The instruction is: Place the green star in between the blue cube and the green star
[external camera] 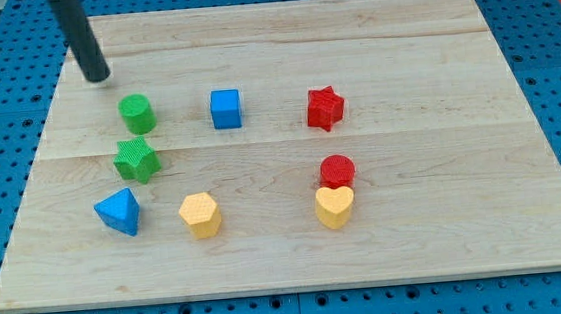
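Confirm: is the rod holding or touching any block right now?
Nothing is held. My tip rests on bare board, apart from every block; the nearest, the green cylinder, sits toward the view's bottom right.

The wooden table [403,57] carried eight blocks: green cylinder [137,113], green star [136,160], blue cube [226,109], red star [325,108], red cylinder [338,170], yellow heart [335,208], yellow hexagon [201,215], blue pyramid [119,211].

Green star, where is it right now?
The green star sits on the view's left side of the board, just below the green cylinder and above the blue triangle block.
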You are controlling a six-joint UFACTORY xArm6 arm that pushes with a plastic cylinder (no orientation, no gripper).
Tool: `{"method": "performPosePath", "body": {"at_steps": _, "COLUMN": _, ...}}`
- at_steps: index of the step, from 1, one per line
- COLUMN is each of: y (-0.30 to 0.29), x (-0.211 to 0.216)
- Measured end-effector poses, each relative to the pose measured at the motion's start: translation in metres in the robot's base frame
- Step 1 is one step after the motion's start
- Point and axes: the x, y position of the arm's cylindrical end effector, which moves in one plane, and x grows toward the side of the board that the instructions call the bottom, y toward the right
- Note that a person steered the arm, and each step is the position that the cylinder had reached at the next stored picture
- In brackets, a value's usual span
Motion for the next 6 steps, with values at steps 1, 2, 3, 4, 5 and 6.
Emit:
{"method": "performPosePath", "body": {"at_steps": 1, "y": 0.011, "x": 0.021}}
{"method": "performPosePath", "body": {"at_steps": 2, "y": 0.034, "x": 0.032}}
{"method": "performPosePath", "body": {"at_steps": 3, "y": 0.074, "x": 0.053}}
{"method": "performPosePath", "body": {"at_steps": 4, "y": 0.116, "x": 0.054}}
{"method": "performPosePath", "body": {"at_steps": 5, "y": 0.182, "x": 0.054}}
{"method": "performPosePath", "body": {"at_steps": 6, "y": 0.225, "x": 0.054}}
